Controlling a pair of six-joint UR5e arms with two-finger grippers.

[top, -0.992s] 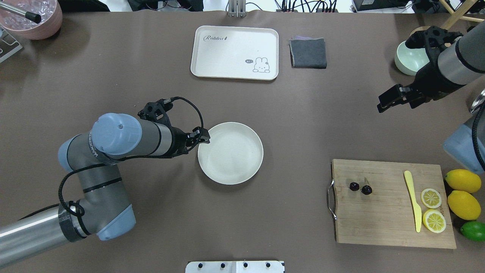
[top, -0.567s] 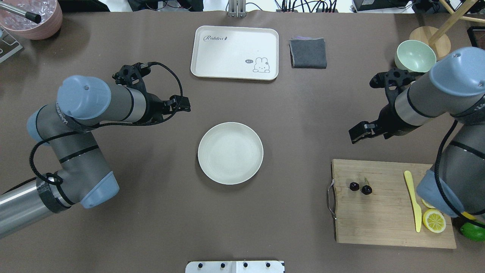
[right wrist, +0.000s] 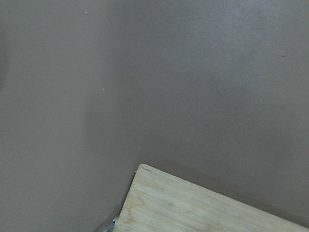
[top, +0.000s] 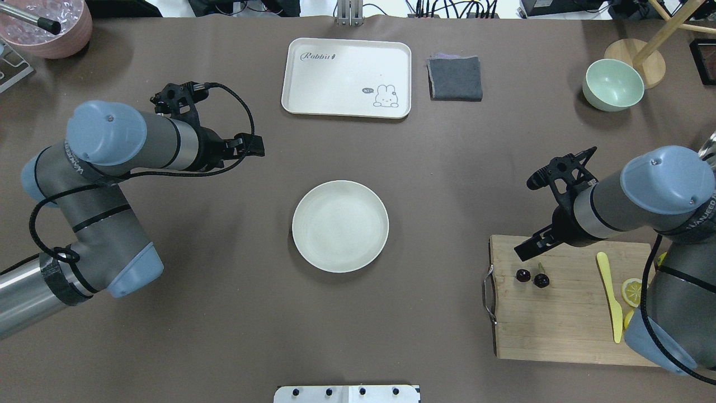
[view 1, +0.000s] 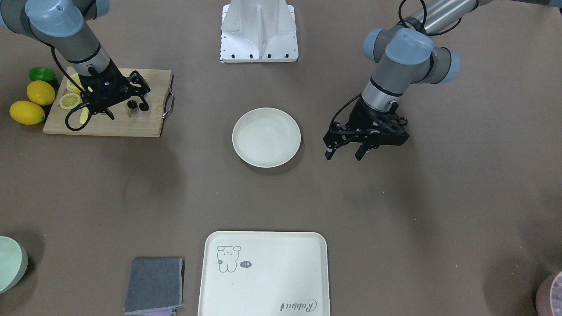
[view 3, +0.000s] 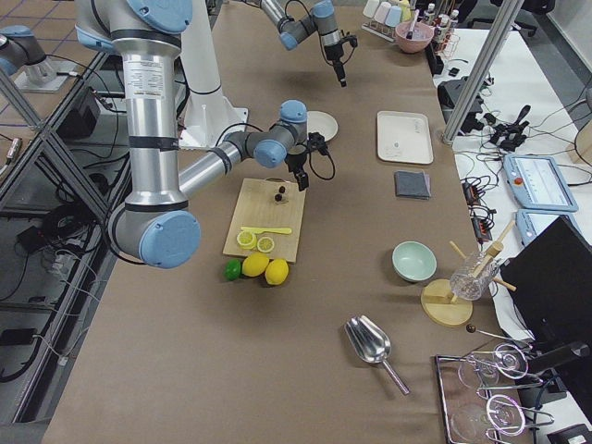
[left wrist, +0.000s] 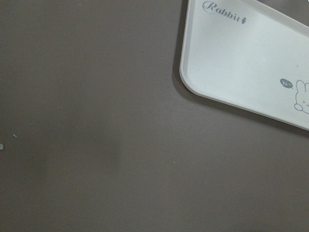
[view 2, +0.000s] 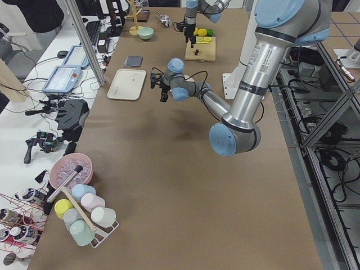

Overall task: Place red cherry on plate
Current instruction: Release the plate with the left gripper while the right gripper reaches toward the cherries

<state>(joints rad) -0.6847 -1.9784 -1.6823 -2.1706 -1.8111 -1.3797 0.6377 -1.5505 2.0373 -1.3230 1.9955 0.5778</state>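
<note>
Red cherry (top: 532,277) is found ungrasped on board (top: 559,324); right gripper (top: 521,252) jaws parted, left gripper (top: 254,146) likewise; tiny fruit may be nudged aside.

A brown table (top: 224,336) stands between an aluminium post (view 2: 86,45) and a cluttered white bench (view 2: 17,132).

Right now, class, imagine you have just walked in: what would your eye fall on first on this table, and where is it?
The bare white plate sits alone mid-table between the two arms. On the robot's right, the right gripper hovers over the wooden cutting board, beside the dark red cherry pair; yellow lemons lie just past the board.
</note>
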